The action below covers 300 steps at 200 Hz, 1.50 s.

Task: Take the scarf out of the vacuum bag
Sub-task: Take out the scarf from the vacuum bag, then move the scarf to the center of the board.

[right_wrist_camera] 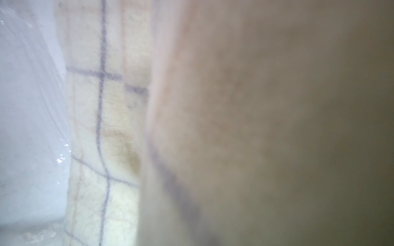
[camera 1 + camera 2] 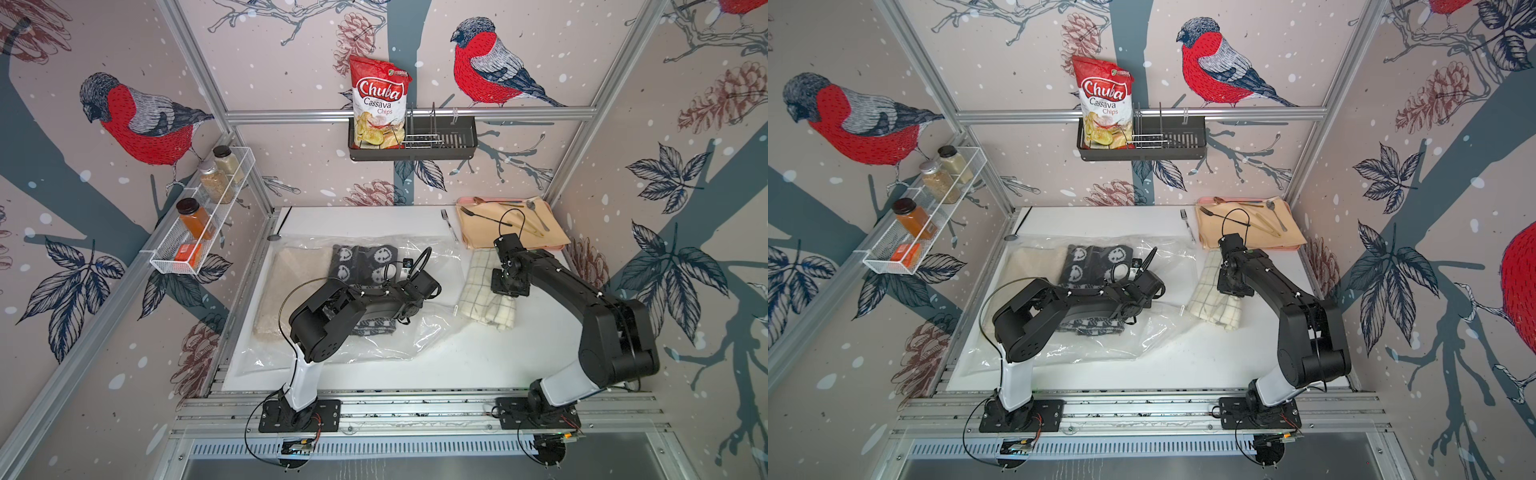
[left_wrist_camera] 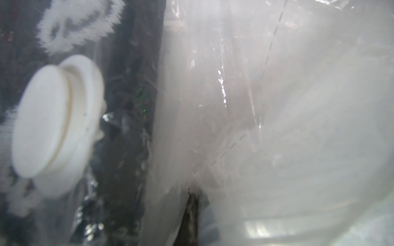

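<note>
Nearest us, the large crinkly clear plastic vacuum bag lies flat on the white table. It holds a folded beige cloth and a dark knit with pale smiley faces.

The left gripper is down on the bag beside its round white valve cap. Its jaws are fully closed, and the film puckers toward them, so we judge it has pinched the plastic.

We take the scarf to be the cream cloth with a thin dark check. It lies crumpled on the table just beside the bag's open side. We cannot tell whether its edge is clear of the film.

The right gripper is at the scarf. The cloth fills its wrist view, so we cannot tell how wide the jaws stand or whether they hold it.

To do this step well, we should anchor the bag with the left gripper. Then we should draw the scarf low and away from the bag mouth until no fold touches the plastic. That pull should stay short of the silver fork and the pink tray of cutlery beyond.
</note>
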Each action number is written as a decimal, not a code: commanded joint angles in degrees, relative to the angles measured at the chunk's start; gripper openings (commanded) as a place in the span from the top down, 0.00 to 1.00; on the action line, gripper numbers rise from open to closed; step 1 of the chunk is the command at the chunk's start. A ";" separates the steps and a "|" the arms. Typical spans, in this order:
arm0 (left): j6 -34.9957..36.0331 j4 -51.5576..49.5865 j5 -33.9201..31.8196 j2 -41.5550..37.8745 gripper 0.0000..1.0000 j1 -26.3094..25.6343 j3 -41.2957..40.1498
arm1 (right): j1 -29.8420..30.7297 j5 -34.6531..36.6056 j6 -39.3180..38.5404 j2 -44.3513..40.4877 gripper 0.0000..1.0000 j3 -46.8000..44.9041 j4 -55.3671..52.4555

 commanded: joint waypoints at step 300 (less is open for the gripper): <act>-0.29 -2.42 1.17 0.68 1.00 -0.57 1.37 | 6.41 -5.69 12.26 -1.07 1.00 -19.28 16.34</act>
